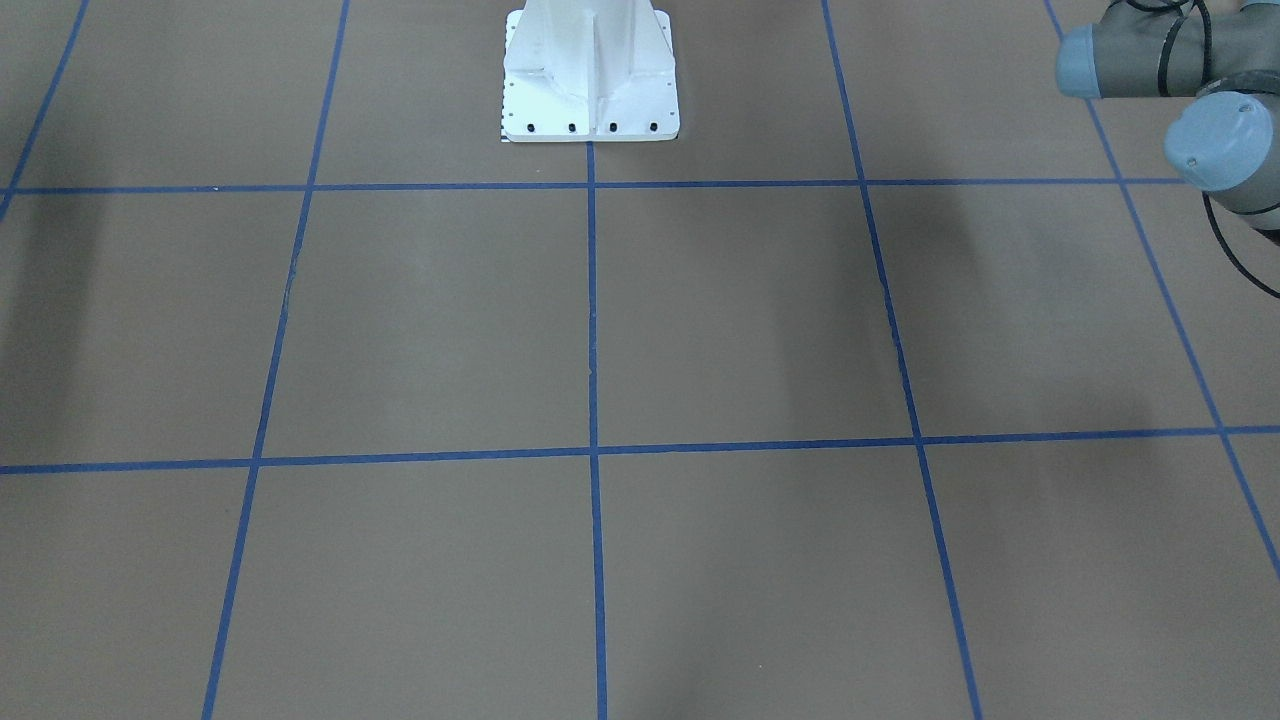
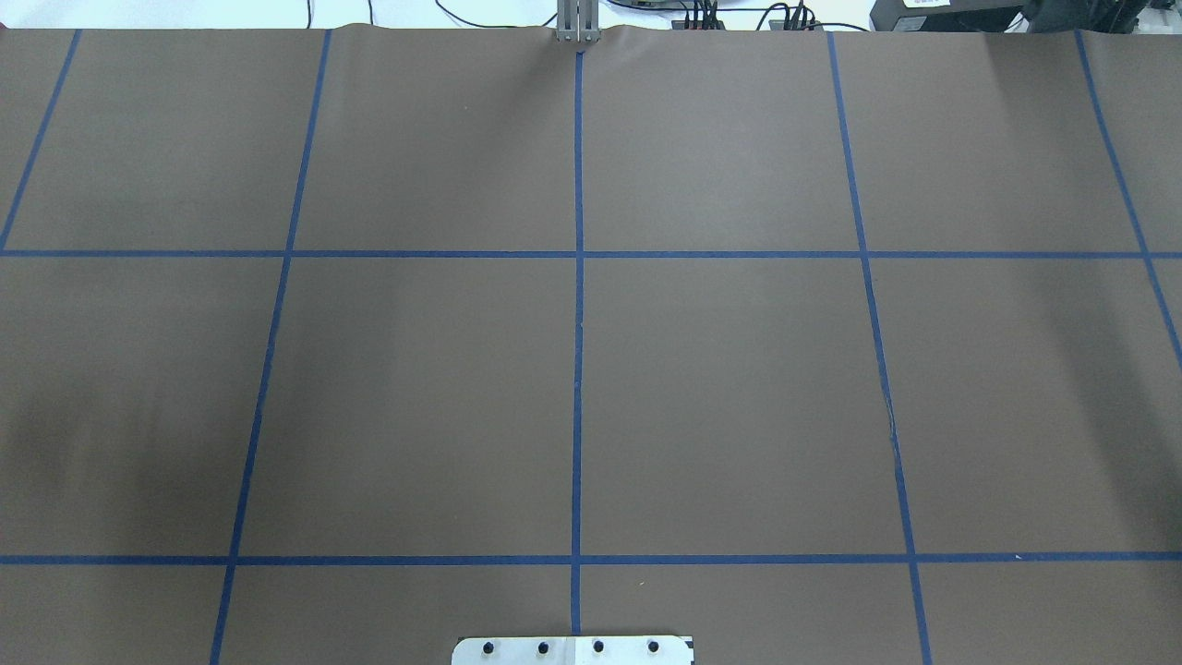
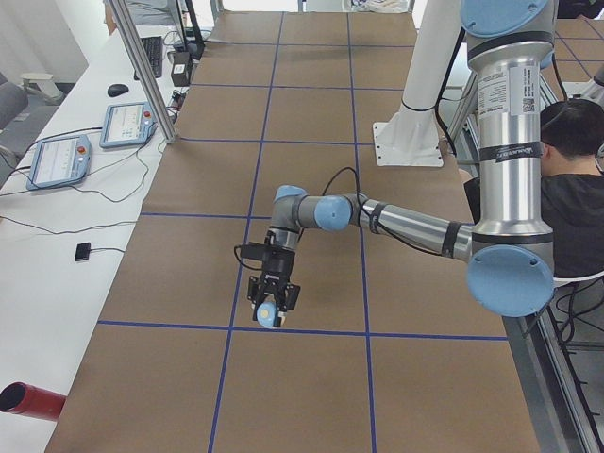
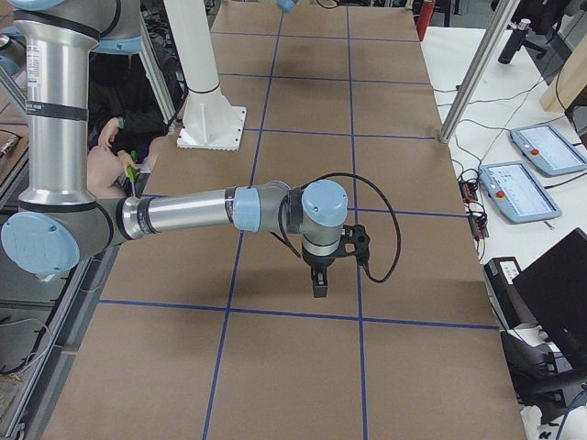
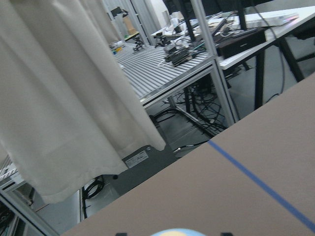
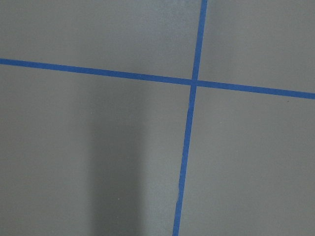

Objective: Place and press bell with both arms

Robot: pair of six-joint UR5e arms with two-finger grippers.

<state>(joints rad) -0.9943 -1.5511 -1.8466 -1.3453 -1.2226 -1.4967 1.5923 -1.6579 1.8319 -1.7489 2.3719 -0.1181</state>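
In the exterior left view my left gripper (image 3: 271,300) points more sideways than down over the brown table and holds the light-blue bell (image 3: 268,315) between its fingers, near a blue tape line. In the left wrist view only the bell's cream and blue top (image 5: 177,233) shows at the bottom edge, between two dark finger slivers. In the exterior right view my right gripper (image 4: 318,286) points straight down well above the table. It shows in no other view, so I cannot tell whether it is open or shut. The front-facing view shows only the left arm's joints (image 1: 1215,135). The overhead view shows neither arm.
The white pedestal base (image 1: 590,75) stands at the robot's edge of the table. Blue tape lines (image 2: 578,369) divide the brown table into squares. Two teach pendants (image 3: 127,123) and a red cylinder (image 3: 28,401) lie beside the table. A seated person (image 3: 576,189) is behind the robot.
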